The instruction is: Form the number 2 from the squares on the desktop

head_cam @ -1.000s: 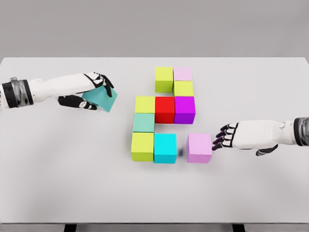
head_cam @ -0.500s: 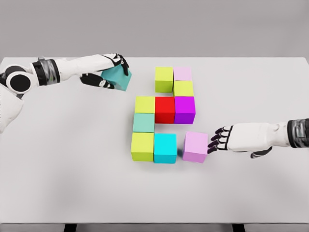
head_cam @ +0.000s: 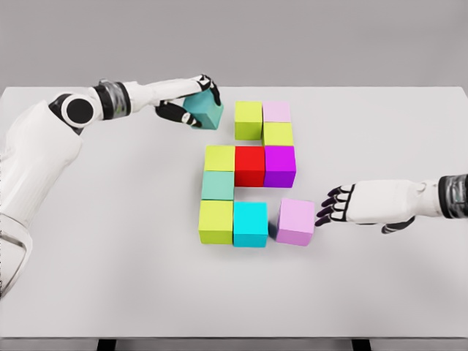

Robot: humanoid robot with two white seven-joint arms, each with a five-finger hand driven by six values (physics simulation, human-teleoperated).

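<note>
Nearest to me, my right hand [head_cam: 338, 207] is reaching in from the right with its fingers spread and gripping nothing, the fingertips [head_cam: 324, 210] touching the right face of the lilac cube [head_cam: 296, 221]. Over the last second I have been nudging that cube leftward; it is now sitting just beside the cyan cube [head_cam: 250, 224] with only a thin gap left, slightly twisted. I judge the bottom bar of the 2 is nearly closed and needs one more short, square push.

That bar is starting at the lime cube [head_cam: 216, 221] on the near left. Behind it the mint cube [head_cam: 218, 185] is forming the left upright, and the middle row is running from the yellow-green cube [head_cam: 219, 158] through the red cube [head_cam: 249, 165] to the purple cube [head_cam: 280, 165]. Further back, the olive-yellow cube [head_cam: 278, 134] is carrying the right upright, with the pale pink cube [head_cam: 276, 111] and the green-yellow cube [head_cam: 248, 119] making the top row on the white table [head_cam: 110, 241].

Farthest away, my left hand [head_cam: 189, 102] is gripping the teal cube [head_cam: 204, 112], fingers wrapped over its top and side. I have been carrying it rightward and away from me, and it is now hanging just left of the green-yellow cube, apart from it. I judge it is meant to extend the top bar, so lowering it flush there comes next.
</note>
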